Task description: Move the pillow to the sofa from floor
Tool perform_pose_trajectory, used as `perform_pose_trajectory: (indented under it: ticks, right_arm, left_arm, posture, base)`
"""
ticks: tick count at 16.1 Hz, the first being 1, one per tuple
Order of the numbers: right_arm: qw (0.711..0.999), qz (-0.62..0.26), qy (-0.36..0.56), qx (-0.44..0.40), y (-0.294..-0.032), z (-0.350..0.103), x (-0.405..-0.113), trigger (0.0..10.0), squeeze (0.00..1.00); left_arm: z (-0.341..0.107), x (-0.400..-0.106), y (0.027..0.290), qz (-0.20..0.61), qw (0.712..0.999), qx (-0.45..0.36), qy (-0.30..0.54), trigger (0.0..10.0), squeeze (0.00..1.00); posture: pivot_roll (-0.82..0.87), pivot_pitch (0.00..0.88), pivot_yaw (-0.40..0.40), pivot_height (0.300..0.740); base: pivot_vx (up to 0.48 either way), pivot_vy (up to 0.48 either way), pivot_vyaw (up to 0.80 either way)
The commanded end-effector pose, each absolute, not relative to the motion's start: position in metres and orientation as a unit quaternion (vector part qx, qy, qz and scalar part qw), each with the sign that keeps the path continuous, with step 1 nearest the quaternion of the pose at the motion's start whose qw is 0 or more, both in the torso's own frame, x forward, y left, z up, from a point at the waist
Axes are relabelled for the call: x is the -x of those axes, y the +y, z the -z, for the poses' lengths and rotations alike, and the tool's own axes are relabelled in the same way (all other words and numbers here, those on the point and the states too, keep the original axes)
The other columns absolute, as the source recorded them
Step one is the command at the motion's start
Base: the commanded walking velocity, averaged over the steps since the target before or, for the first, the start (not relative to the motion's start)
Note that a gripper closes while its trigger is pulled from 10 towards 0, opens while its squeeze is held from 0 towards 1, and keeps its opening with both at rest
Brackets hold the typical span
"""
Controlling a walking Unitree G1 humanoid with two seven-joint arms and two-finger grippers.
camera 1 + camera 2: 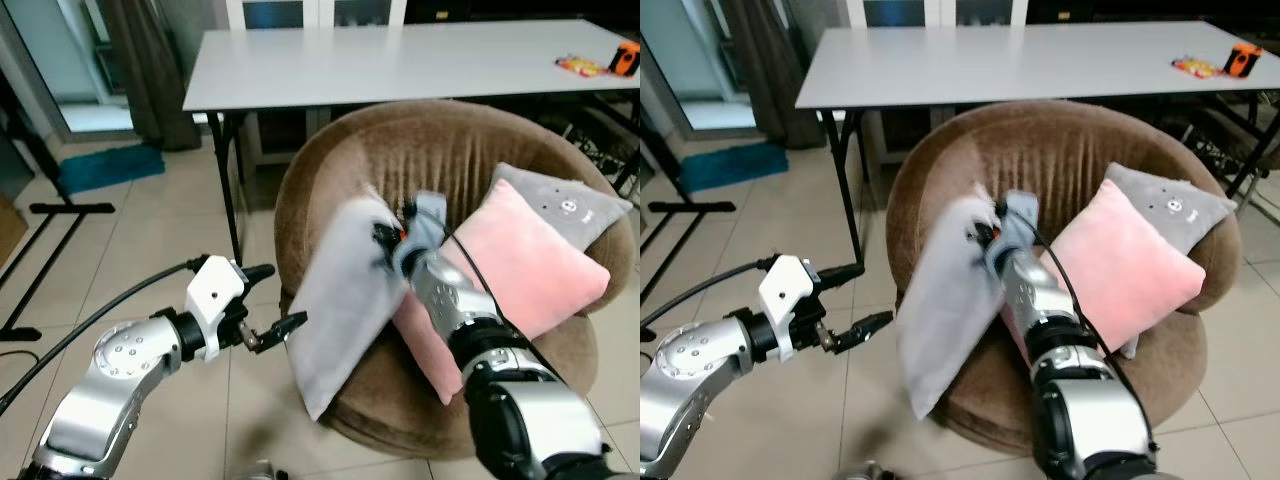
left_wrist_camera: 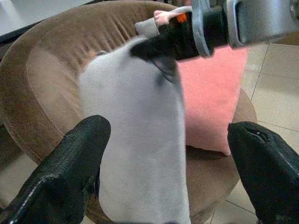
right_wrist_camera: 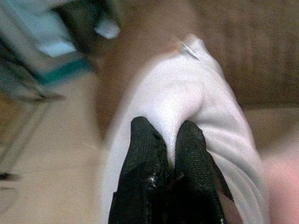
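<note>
The grey pillow (image 1: 345, 300) hangs at the centre of the head view, tilted, its upper end against the brown round sofa (image 1: 330, 160) and its lower corner dipping past the seat's front edge toward the tiled floor (image 1: 130, 250). The right gripper (image 1: 388, 238) pinches it near the top edge — the right wrist view shows the two black fingers (image 3: 145, 140) pressed tight together on a fold of the grey fabric, which bunches up between them. The right arm runs up from the lower right of the frame, a black cable trailing along it.

Over on the lower left, the left gripper (image 1: 268, 305) hovers just beside the pillow's left edge, not touching it. Its fingers are spread wide: in the left wrist view they sit at the two bottom corners with the pillow and sofa showing in the gap between them.

On the seat, right of centre, a pink pillow (image 1: 520, 270) leans against the backrest, and behind it a darker grey cushion (image 1: 570, 205) pokes out with a small pale mark on it. A white table (image 1: 400, 60) spans the top of the frame behind the sofa, with a small orange object (image 1: 626, 55) and a bright wrapper (image 1: 582, 66) at its far right end. A blue mat (image 1: 100, 165) lies on the floor at upper left.
</note>
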State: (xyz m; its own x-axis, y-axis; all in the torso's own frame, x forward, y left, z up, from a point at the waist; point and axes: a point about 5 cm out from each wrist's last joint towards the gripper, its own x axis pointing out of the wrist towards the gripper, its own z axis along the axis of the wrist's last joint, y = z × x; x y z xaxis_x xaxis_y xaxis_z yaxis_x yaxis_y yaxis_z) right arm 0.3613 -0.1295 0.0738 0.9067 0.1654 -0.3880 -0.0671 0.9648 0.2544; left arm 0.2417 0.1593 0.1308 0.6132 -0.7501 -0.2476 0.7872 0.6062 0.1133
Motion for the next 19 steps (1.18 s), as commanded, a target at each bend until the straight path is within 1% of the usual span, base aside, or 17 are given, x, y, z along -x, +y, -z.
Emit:
perform_pose_trajectory:
  ticks: [1, 2, 3, 5, 6, 7, 9, 12, 13, 14, 15, 16, 17, 18, 19]
  right_arm:
    - [0.97, 0.0, 0.228, -0.081, -0.151, -0.062, -0.356, 10.0, 0.0]
    - [0.971, 0.016, 0.226, -0.078, -0.156, -0.061, -0.356, 10.0, 0.0]
    - [0.972, 0.046, 0.203, -0.11, -0.169, -0.066, -0.358, 10.0, 0.0]
    - [0.972, 0.065, 0.181, -0.133, -0.179, -0.072, -0.36, 10.0, 0.0]
    - [0.973, 0.064, 0.164, -0.149, -0.187, -0.078, -0.363, 10.0, 1.0]
    - [0.977, 0.045, 0.145, -0.153, -0.192, -0.084, -0.365, 10.0, 1.0]
    - [0.98, 0.05, 0.13, -0.146, -0.201, -0.089, -0.366, 10.0, 1.0]
    - [0.981, 0.068, 0.077, -0.166, -0.222, -0.11, -0.372, 10.0, 1.0]
    - [0.981, 0.065, 0.049, -0.175, -0.231, -0.121, -0.374, 10.0, 1.0]
    - [0.986, 0.055, 0.022, -0.158, -0.236, -0.131, -0.374, 10.0, 1.0]
    - [0.989, 0.042, -0.007, -0.138, -0.236, -0.136, -0.372, 10.0, 1.0]
    - [0.991, 0.03, -0.035, -0.127, -0.23, -0.143, -0.365, 10.0, 0.0]
    - [0.995, 0.012, -0.065, -0.081, -0.221, -0.151, -0.346, 10.0, 0.0]
    - [0.995, 0.005, -0.061, -0.079, -0.214, -0.146, -0.337, 10.0, 0.0]
    - [0.995, 0.008, -0.05, -0.086, -0.204, -0.137, -0.326, 10.0, 0.0]
  left_arm:
    - [-0.133, -0.245, 0.161, 0.432, 0.891, -0.11, 0.089, 10.0, 0.0]
    - [-0.134, -0.245, 0.161, 0.431, 0.891, -0.11, 0.089, 10.0, 0.0]
    - [-0.134, -0.246, 0.162, 0.428, 0.893, -0.11, 0.088, 10.0, 0.0]
    - [-0.133, -0.246, 0.162, 0.426, 0.894, -0.109, 0.088, 10.0, 0.0]
    - [-0.131, -0.245, 0.161, 0.426, 0.894, -0.108, 0.088, 10.0, 0.0]
    - [-0.13, -0.245, 0.157, 0.427, 0.894, -0.105, 0.087, 10.0, 0.0]
    - [-0.13, -0.246, 0.155, 0.426, 0.895, -0.102, 0.083, 10.0, 0.0]
    - [-0.134, -0.256, 0.159, 0.389, 0.913, -0.108, 0.062, 10.0, 0.0]
    - [-0.136, -0.262, 0.161, 0.348, 0.93, -0.109, 0.045, 10.0, 0.0]
    - [-0.138, -0.269, 0.164, 0.294, 0.949, -0.107, 0.032, 10.0, 0.0]
    - [-0.136, -0.272, 0.169, 0.252, 0.961, -0.107, 0.027, 10.0, 0.0]
    - [-0.139, -0.271, 0.171, 0.234, 0.966, -0.107, 0.016, 10.0, 0.0]
    - [-0.14, -0.271, 0.164, 0.222, 0.969, -0.108, 0.001, 10.0, 0.0]
    - [-0.139, -0.271, 0.162, 0.215, 0.97, -0.115, -0.002, 10.0, 0.0]
    - [-0.139, -0.27, 0.161, 0.207, 0.971, -0.116, -0.009, 10.0, 0.0]
  posture:
    - [0.12, 0.0, 0.016, 0.74]
    - [0.12, 0.0, 0.016, 0.74]
    - [0.12, 0.0, 0.016, 0.74]
    - [0.11, 0.0, 0.004, 0.74]
    - [0.11, 0.0, 0.001, 0.74]
    - [0.12, 0.0, -0.001, 0.74]
    - [0.11, 0.0, 0.001, 0.74]
    - [0.09, 0.0, 0.018, 0.74]
    - [0.07, 0.0, 0.033, 0.74]
    - [0.05, 0.0, 0.048, 0.74]
    - [0.03, 0.0, 0.058, 0.74]
    - [0.0, 0.0, 0.067, 0.74]
    - [0.04, 0.0, 0.044, 0.74]
    - [0.05, 0.0, 0.032, 0.74]
    - [0.01, 0.0, 0.037, 0.74]
  base:
    - [0.0, 0.0, 0.0]
    - [0.0, 0.0, 0.0]
    - [0.0, 0.0, 0.0]
    - [0.0, 0.0, 0.0]
    - [0.0, 0.0, 0.0]
    - [0.0, 0.0, 0.0]
    - [0.0, 0.0, 0.0]
    - [0.0, 0.0, 0.0]
    - [0.0, 0.0, 0.0]
    - [0.0, 0.0, 0.0]
    - [0.0, 0.0, 0.0]
    - [0.0, 0.0, 0.0]
    - [0.0, 0.0, 0.0]
    - [0.0, 0.0, 0.0]
    - [0.0, 0.0, 0.0]
